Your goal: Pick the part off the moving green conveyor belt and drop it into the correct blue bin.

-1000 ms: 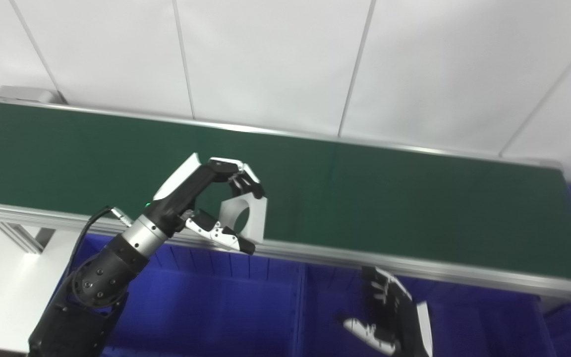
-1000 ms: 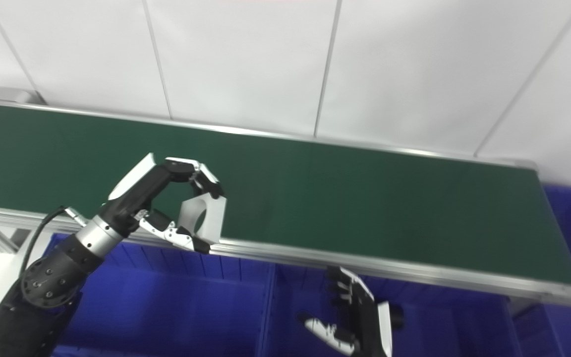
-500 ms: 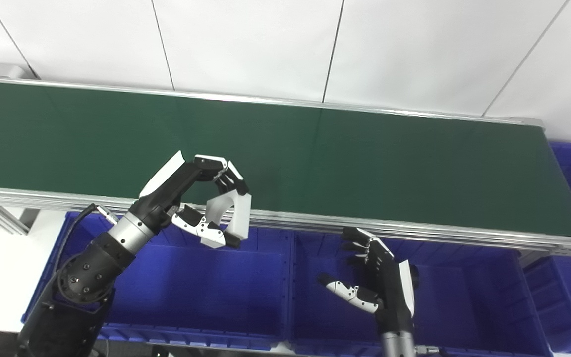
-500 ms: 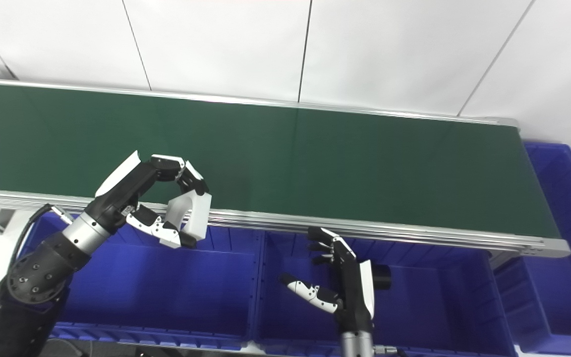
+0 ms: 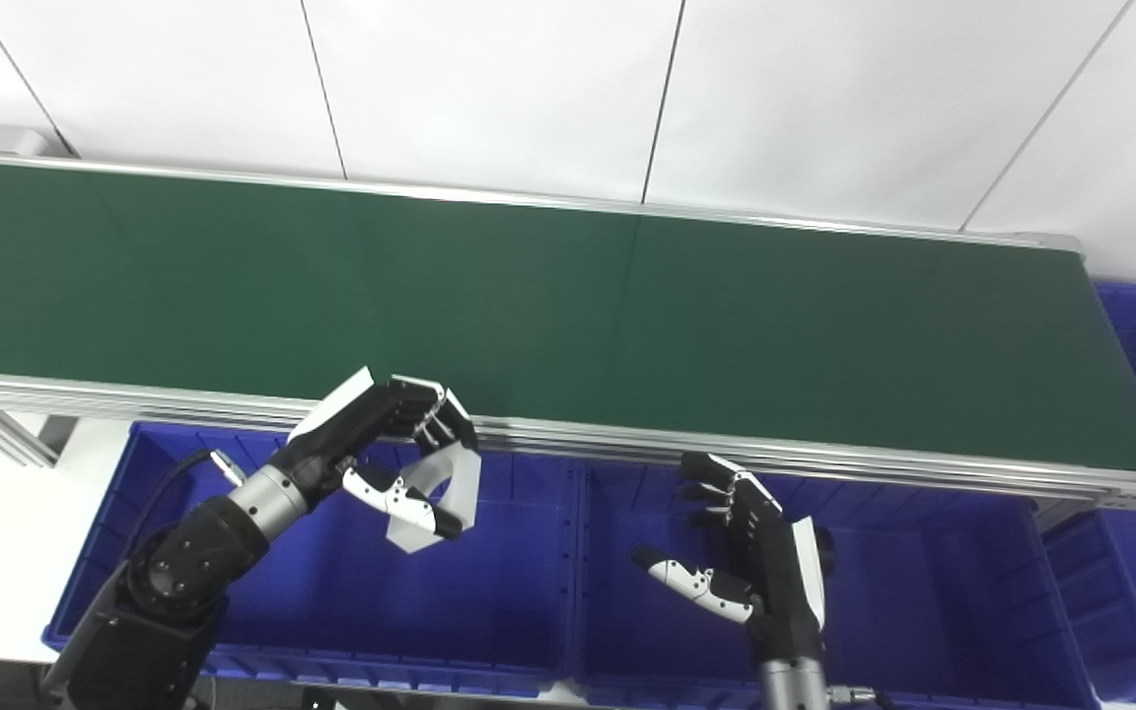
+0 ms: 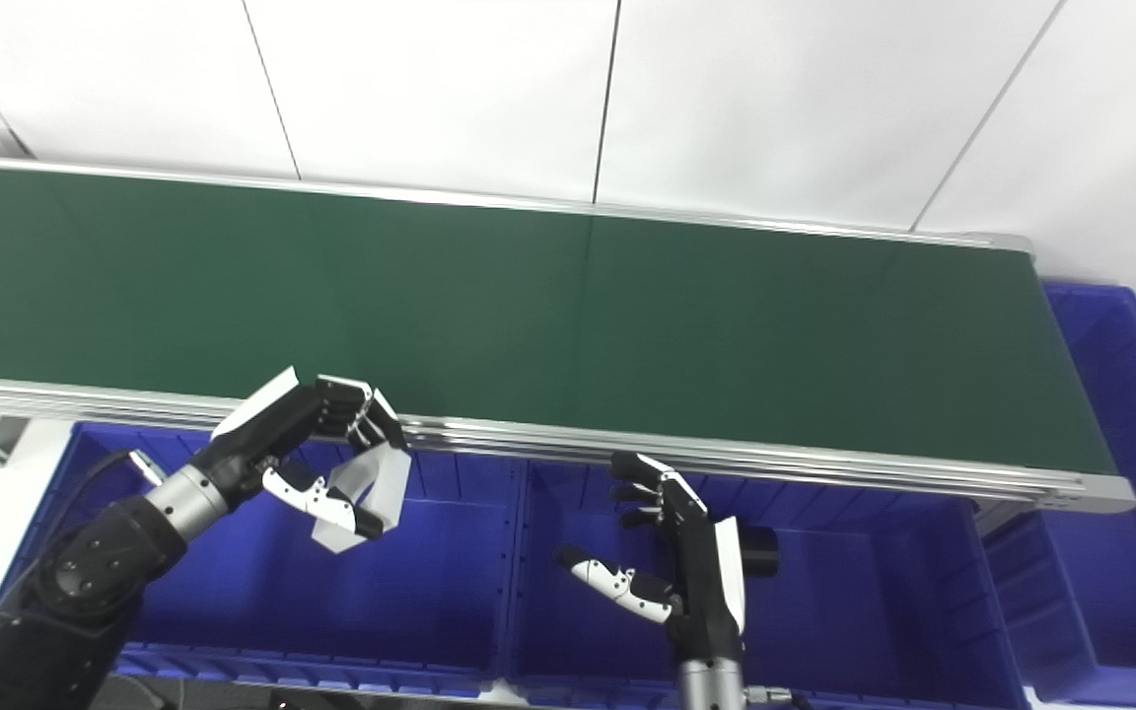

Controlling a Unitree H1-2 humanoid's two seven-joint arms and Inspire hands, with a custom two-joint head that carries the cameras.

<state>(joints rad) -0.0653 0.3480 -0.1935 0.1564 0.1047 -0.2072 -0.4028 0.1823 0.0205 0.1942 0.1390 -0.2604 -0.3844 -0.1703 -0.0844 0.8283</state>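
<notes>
Right eye view shows a dark round thing [image 6: 757, 550] in the middle bin [image 6: 864, 592] behind the right hand [image 6: 681, 562]; in the left eye view the hand mostly hides it. Left hand [image 5: 395, 459] pinches the white part [image 5: 440, 498] over the left bin [image 5: 489, 611], long side hanging roughly downward, just below the belt [image 5: 627, 316] rail. Right hand hangs empty, fingers spread

No readable text, labels or numbers — none anywhere.
</notes>
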